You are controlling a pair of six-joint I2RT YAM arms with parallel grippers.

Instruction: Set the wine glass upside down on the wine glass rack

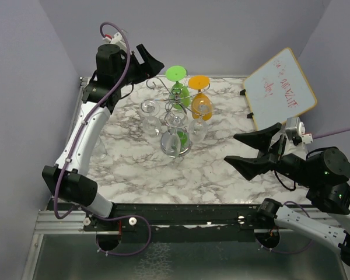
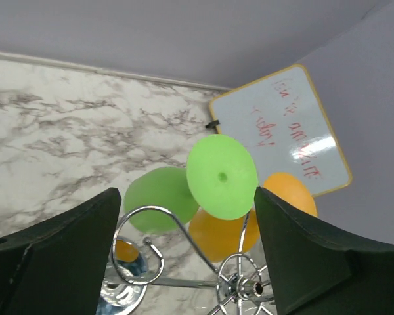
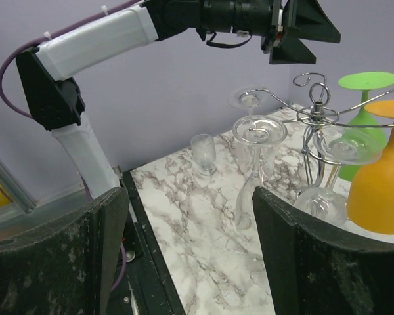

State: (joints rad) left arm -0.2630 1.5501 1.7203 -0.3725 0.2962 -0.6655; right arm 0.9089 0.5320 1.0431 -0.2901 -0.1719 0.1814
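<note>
Top external: left pincer (image 1: 150,66) and right pincer (image 1: 233,149) gape near scrolled chrome rack (image 1: 174,104).

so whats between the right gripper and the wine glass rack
Only bare marble tabletop, in the top view; nothing stands between the right gripper and the wine glass rack.

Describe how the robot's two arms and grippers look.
The left arm and right arm have white links and black joints. The left gripper and right gripper are black, with two broad tapering fingers each. A purple cable runs along each arm; a white connector sits at each wrist.
</note>
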